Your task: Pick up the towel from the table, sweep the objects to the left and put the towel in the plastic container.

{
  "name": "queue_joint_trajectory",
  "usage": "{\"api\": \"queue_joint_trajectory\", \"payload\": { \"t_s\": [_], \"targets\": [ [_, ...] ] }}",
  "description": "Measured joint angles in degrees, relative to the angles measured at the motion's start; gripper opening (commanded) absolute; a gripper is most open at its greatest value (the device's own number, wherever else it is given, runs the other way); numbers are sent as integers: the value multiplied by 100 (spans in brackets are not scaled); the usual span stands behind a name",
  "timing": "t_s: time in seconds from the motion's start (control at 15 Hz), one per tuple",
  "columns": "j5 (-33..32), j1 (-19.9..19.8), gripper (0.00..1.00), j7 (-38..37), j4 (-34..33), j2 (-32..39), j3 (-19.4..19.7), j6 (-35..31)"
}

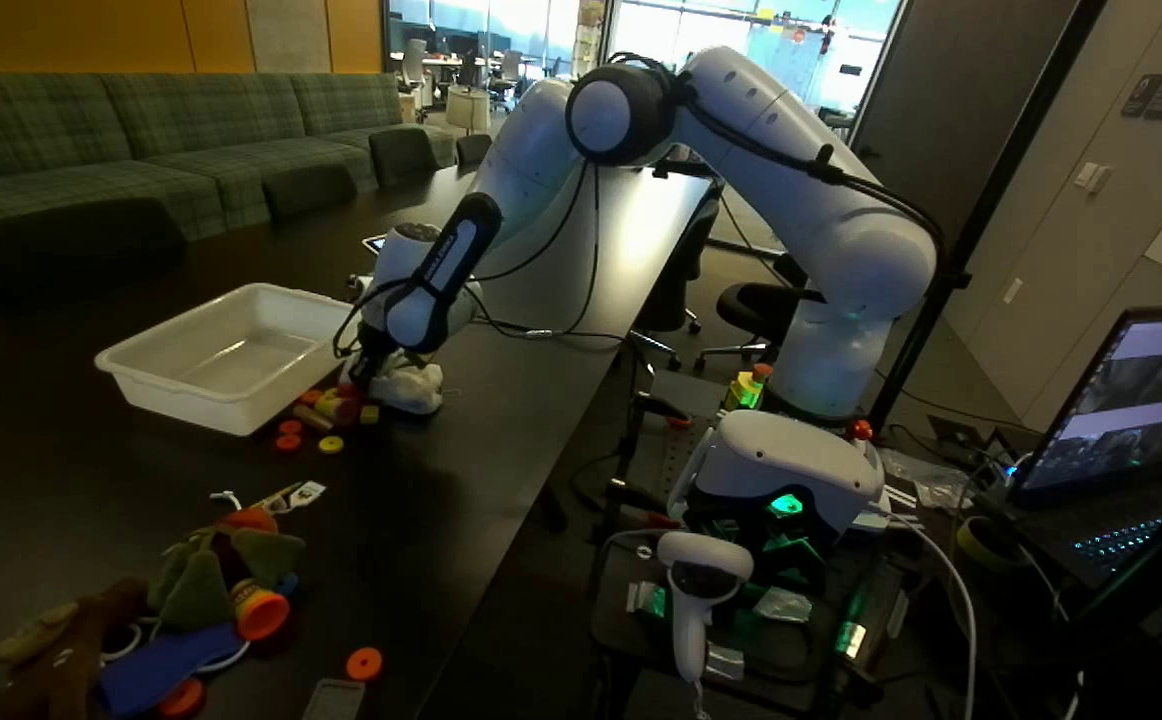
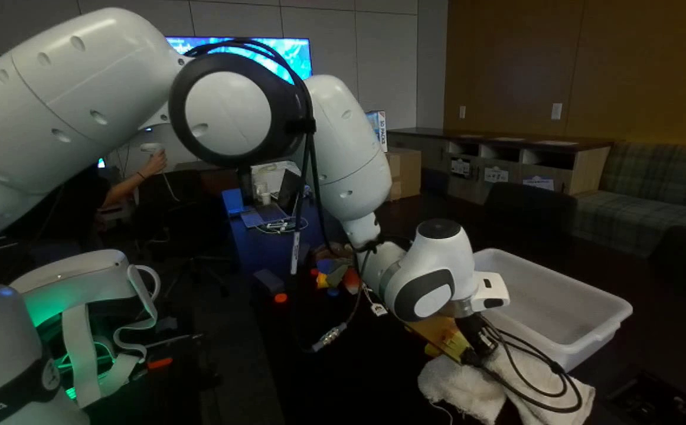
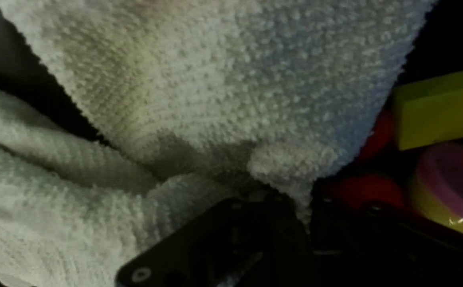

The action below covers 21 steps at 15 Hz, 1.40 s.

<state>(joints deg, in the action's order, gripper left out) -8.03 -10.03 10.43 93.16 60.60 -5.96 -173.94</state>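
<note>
1. In an exterior view, a white jointed robot arm (image 1: 876,265) reaches over a long dark tabletop (image 1: 421,520), its black gripper (image 1: 361,382) pointing down, touching a crumpled white cloth towel (image 1: 408,388).
2. A white rectangular plastic container (image 1: 181,398) stands near the gripper.
3. Near the container lie flat round red discs (image 1: 288,442) and a flat round yellow disc (image 1: 330,445); a small yellow block (image 1: 369,413) lies just beside the towel.
4. Well apart, nearer the camera, a tilted orange-lidded cylindrical tub (image 1: 259,612) lies beside a soft green piece (image 1: 183,588) and a flat blue piece (image 1: 166,667).
</note>
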Motion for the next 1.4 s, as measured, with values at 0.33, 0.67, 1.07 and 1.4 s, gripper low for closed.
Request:
{"api": "queue_joint_trajectory", "payload": {
  "t_s": [0.33, 0.67, 1.07, 1.4],
  "targets": [
    [171, 639, 6, -601, 1338, -574, 16, -668],
    [716, 1461, 6, -1341, 1988, -918, -22, -669],
    [1099, 2339, 6, -1890, 2460, -1165, -238, -674],
    [1117, 2294, 6, -1917, 3003, -1637, -554, -835]
  ]
}}
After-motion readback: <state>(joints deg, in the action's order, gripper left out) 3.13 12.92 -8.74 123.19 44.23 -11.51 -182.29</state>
